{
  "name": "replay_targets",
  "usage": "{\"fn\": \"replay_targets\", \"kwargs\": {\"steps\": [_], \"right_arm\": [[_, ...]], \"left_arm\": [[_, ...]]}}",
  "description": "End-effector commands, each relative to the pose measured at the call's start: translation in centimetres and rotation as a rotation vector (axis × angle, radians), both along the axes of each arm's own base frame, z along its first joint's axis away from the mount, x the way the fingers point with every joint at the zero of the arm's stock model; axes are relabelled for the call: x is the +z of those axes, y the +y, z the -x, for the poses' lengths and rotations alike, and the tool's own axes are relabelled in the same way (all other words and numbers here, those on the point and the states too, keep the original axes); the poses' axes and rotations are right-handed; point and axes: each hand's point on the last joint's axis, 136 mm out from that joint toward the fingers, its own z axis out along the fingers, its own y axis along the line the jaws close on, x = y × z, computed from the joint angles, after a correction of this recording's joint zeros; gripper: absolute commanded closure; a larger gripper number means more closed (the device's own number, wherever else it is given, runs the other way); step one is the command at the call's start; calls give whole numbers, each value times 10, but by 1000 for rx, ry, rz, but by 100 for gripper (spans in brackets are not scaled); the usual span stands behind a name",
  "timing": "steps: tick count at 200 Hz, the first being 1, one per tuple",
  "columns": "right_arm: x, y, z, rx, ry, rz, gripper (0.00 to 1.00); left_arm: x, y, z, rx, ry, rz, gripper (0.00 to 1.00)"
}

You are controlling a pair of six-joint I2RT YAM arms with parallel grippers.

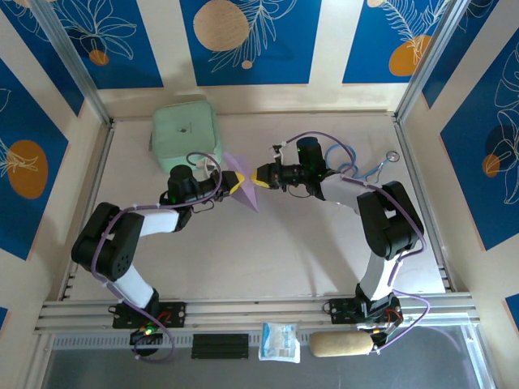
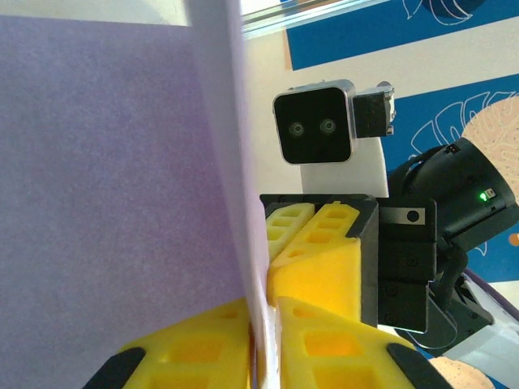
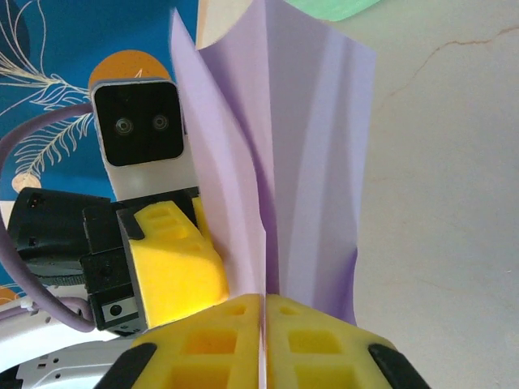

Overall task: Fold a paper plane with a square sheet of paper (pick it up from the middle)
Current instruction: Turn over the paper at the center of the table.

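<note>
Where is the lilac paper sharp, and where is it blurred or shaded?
Left wrist: the lilac sheet sits close to the lens, its vertical edge smeared. Right wrist: its creases are crisp, with gentle shading between folds. Top external: light is even, sheet small but clear.

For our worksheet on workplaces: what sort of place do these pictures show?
Probably a robot lab test cell: left arm and right arm bolted to a metal rail at a table edge, blue printed wall panels boxing it in, paper held between the jaws.
</note>
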Motion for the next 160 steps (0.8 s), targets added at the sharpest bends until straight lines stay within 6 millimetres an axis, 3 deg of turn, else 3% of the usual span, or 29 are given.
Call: {"fn": "replay_targets", "kwargs": {"steps": [1,32,82,101,127,160], "right_arm": [[3,-11,4,-30,-5,34,80],[2,-30,0,-112,-34,111,65],[-5,-63,-6,-263,-85,272,60],[-7,-76,-5,-314,-106,339,59],[-8,-93,-3,-360,-143,419,59],[-9,-113,-1,-427,-165,495,58]], "left_arm": [[0,-3,-3,-2,-22,-11,87],[-5,-1,-3,3,-17,-36,89],[-22,9,-1,13,9,-178,90],[-38,22,4,22,42,-368,90],[-52,57,11,39,54,-738,90],[-46,94,8,51,24,-1147,90]]}}
